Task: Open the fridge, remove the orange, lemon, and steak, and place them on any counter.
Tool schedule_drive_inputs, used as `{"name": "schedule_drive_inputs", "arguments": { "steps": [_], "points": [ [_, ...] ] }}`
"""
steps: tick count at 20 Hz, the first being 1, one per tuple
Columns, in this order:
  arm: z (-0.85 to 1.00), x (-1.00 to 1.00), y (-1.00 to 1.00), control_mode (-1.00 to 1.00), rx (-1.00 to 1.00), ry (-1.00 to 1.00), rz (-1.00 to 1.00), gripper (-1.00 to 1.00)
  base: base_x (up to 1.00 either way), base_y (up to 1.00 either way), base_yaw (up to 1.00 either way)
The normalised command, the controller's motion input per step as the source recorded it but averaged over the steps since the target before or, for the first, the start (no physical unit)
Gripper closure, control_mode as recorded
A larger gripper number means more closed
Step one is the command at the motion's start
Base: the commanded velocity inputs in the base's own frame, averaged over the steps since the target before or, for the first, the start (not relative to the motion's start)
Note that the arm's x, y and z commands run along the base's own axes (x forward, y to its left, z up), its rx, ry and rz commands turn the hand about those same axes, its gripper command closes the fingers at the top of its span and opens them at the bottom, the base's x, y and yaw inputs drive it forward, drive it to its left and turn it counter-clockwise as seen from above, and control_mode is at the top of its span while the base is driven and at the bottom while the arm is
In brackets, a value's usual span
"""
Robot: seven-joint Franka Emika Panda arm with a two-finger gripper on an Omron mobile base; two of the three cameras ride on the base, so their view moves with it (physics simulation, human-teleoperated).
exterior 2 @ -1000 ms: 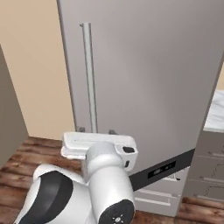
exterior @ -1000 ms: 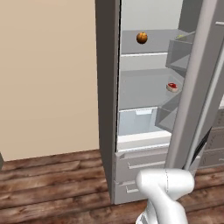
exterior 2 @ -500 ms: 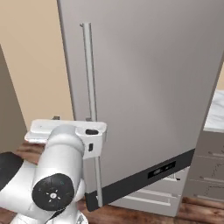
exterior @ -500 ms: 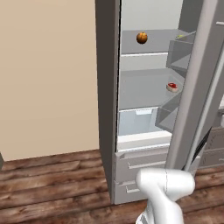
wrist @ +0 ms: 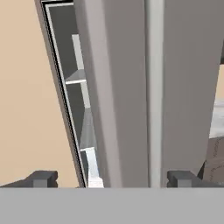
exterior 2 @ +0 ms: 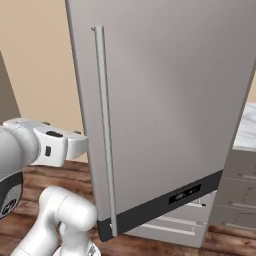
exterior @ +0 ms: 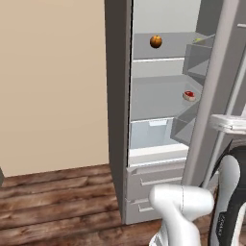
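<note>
The fridge (exterior: 118,110) stands with its door (exterior 2: 170,100) swung open. On the top shelf sits the orange (exterior: 155,41). A sliver of the yellow lemon (exterior: 197,40) peeks out at that shelf's right end, behind a door bin. The steak (exterior: 189,95) lies one shelf lower, at the right. My gripper (wrist: 111,178) is open and holds nothing. In the hand view the door's edge and its long bar handle (wrist: 154,92) rise between the two fingertips (wrist: 43,177). The hand (exterior 2: 60,146) hovers just left of the door's handle side.
A strip of the white marble counter (exterior 2: 247,131) shows right of the door, over dark drawers (exterior 2: 240,200). Left of the fridge runs a beige wall (exterior: 53,86). Grey fridge drawers (exterior: 153,180) sit below the open compartment, above a wood floor (exterior: 57,211).
The arm has swung left in the right base view, carrying the hand from in front of the door to its handle-side edge. Door and food have stayed put.
</note>
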Motion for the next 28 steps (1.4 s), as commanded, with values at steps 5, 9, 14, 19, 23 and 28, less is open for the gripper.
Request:
{"name": "schedule_drive_inputs", "arguments": {
  "steps": [5,9,14,19,23,28],
  "points": [
    [-0.02,0.23,0.45,-1.0,-0.04,0.18,-0.42,-1.0,0.0,0.0,0.0],
    [-0.1,0.43,0.53,-1.0,-0.1,0.1,-0.37,-1.0,0.0,0.0,0.0],
    [-0.15,0.49,0.17,-1.0,-0.08,0.13,-0.06,-1.0,0.0,0.0,0.0],
    [-0.22,0.7,0.0,-1.0,-0.03,0.08,-0.07,-1.0,0.0,0.0,0.0],
    [-0.32,0.73,0.14,-1.0,-0.05,0.01,-0.24,-1.0,0.0,0.0,0.0],
    [-0.01,0.11,0.04,-1.0,-0.02,0.0,-0.44,-1.0,0.0,0.0,0.0]
  ]
}}
